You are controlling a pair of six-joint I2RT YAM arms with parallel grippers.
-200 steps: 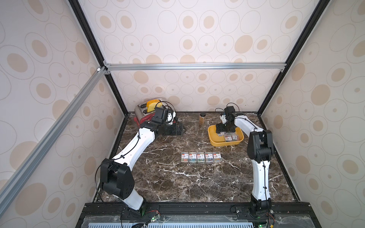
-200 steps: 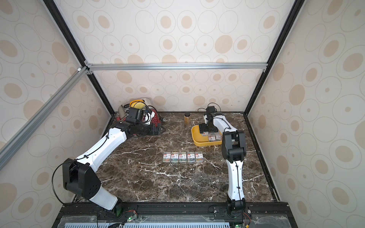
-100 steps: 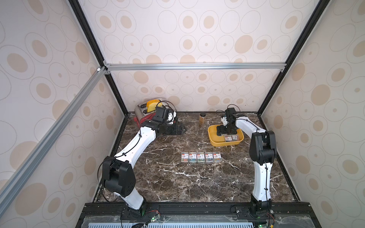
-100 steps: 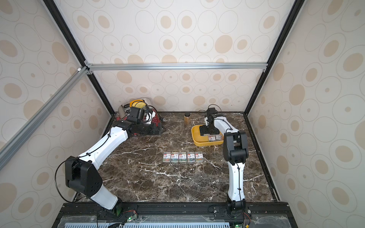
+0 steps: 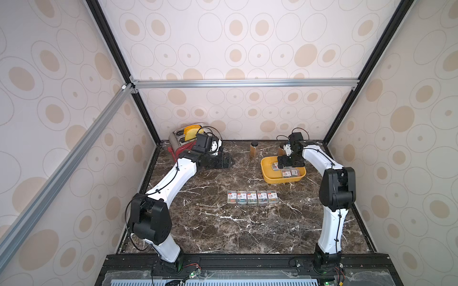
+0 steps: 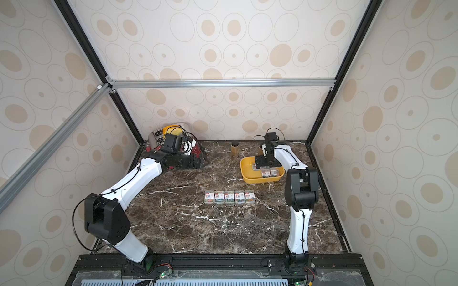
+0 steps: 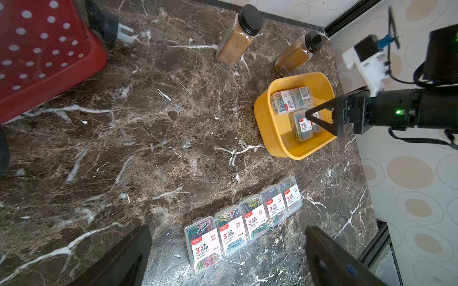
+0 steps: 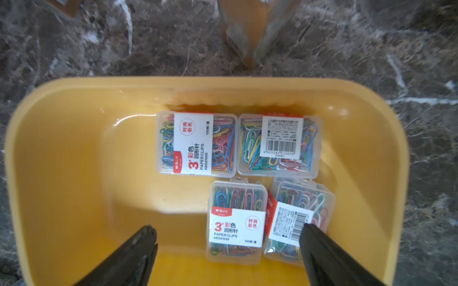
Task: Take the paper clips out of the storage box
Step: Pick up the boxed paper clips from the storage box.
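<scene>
**Four in, five out**

My right hand (image 8: 226,229) hangs spread and empty over the storage box (image 8: 74,148), above four cases of paper clips (image 8: 195,143) lying in it. Five more cases (image 5: 252,197) sit in a row on the counter (image 5: 198,222) near the box. My left hand (image 7: 228,230) is spread too.

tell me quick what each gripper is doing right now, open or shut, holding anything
left gripper: open, holding nothing
right gripper: open, holding nothing, poised over the storage box
</scene>
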